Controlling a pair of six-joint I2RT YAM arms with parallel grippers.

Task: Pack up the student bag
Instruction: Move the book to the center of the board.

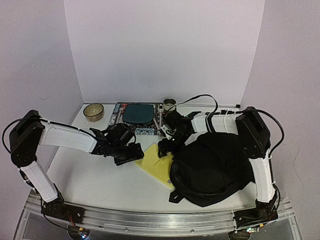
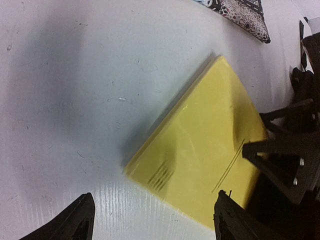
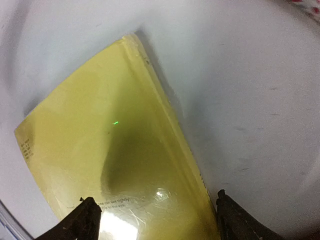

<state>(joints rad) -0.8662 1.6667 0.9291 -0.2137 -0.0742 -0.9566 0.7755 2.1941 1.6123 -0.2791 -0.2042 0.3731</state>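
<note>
The black student bag (image 1: 215,167) lies slumped at the right front of the table. A flat yellow book in clear wrap (image 1: 156,165) lies on the table at its left, one corner tucked under the bag's edge. My left gripper (image 1: 134,154) is open and empty, low over the table at the book's left corner (image 2: 200,155), its jaws (image 2: 154,210) wide. My right gripper (image 1: 165,147) is open and empty just above the book's far edge (image 3: 100,150), jaws (image 3: 157,212) straddling it. Its fingers (image 2: 280,150) show in the left wrist view.
A dark teal pad (image 1: 137,113) on a patterned mat (image 2: 245,17) lies at the back. A wooden bowl (image 1: 93,111) stands at the back left, a small cup (image 1: 169,104) at the back middle. White walls enclose the table.
</note>
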